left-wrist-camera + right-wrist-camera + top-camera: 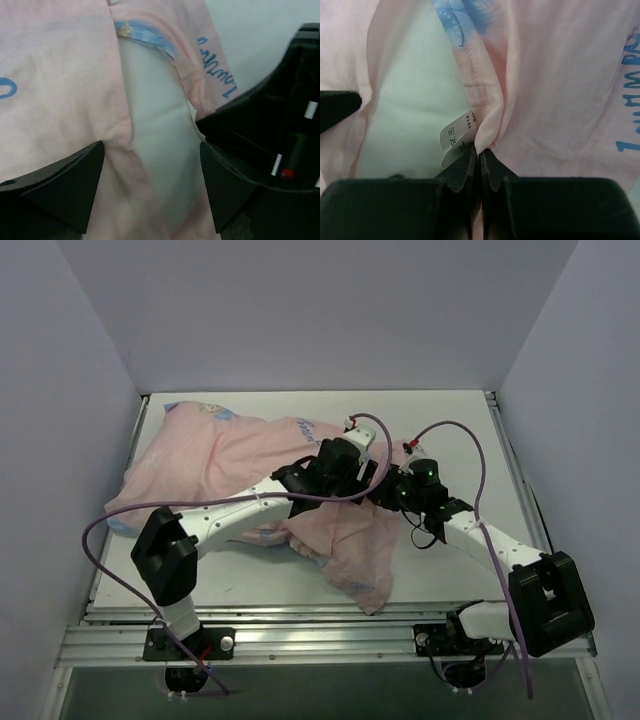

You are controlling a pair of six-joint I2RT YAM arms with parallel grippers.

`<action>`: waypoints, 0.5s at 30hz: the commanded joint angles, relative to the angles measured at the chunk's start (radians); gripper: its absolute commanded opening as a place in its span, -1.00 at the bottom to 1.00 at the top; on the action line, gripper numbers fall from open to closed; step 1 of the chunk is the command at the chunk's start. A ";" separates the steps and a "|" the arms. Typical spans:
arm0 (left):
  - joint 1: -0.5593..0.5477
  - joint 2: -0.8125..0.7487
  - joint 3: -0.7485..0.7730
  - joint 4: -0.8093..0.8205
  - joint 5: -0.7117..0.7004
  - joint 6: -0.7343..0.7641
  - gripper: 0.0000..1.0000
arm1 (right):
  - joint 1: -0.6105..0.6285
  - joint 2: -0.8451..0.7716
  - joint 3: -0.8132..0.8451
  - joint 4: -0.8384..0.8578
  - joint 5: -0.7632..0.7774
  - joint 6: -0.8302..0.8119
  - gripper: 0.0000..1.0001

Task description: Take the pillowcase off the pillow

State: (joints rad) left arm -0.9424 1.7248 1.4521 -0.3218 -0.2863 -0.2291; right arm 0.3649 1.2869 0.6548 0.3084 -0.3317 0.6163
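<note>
Writing, L to R. Left wrist view: a blue curl of print sits at the far left of the pink case [55, 75]. Looped blue script [216, 70] runs down a pink flap at right; can't read it. Right wrist view: small white tag [454, 136] w/ laundry symbols and tiny print, too small to read. It sits where the white cushion meets the pink hem. Blue block letters [627, 95] at the far right edge are cut off and unreadable. A blue printed strip shows along the hem at top.

L gripper [152, 147]: fingers wide apart, holding nothing. The pink hem and bare white pillow [155, 115] lie between them; can't tell if the tips touch the cloth.

R gripper [480, 152]: fingers together, clamped on a fold of the pink hem, w/ the tag just left of the pinch. One black finger of the L gripper shows at the left edge of that view.

Top view: the pillow lies on the table [450, 430], from left to centre, mostly inside the case, pink side up. A loose pink flap spreads toward the near edge at centre. Both grippers are just beside each other at the pillow's right end, at the case opening.
</note>
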 commanded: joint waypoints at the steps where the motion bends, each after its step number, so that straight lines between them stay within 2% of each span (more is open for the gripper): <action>1: 0.007 0.038 0.080 -0.042 -0.103 -0.042 0.73 | 0.023 -0.026 -0.044 0.087 -0.023 0.025 -1.00; 5: 0.017 0.116 0.080 -0.153 -0.217 -0.130 0.70 | 0.025 -0.046 -0.095 0.086 0.014 0.028 -1.00; 8: 0.022 0.113 0.007 -0.169 -0.225 -0.200 0.44 | 0.022 -0.083 -0.138 0.069 0.046 0.030 -1.00; 9: 0.022 0.107 -0.021 -0.146 -0.220 -0.226 0.24 | 0.017 -0.093 -0.155 0.060 0.066 0.030 -1.00; 11: 0.030 0.095 -0.087 -0.128 -0.186 -0.249 0.00 | 0.019 -0.133 -0.170 0.015 0.092 0.026 -1.00; 12: 0.033 0.094 -0.102 -0.125 -0.174 -0.263 -0.35 | 0.017 -0.146 -0.175 -0.004 0.106 0.025 -1.00; 15: 0.037 0.093 -0.137 -0.143 -0.157 -0.285 -0.92 | 0.020 -0.204 -0.179 -0.069 0.135 -0.013 -1.00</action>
State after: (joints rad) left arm -0.9268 1.8069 1.3842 -0.3317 -0.4572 -0.4583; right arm 0.3752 1.1435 0.4835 0.3252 -0.2577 0.6350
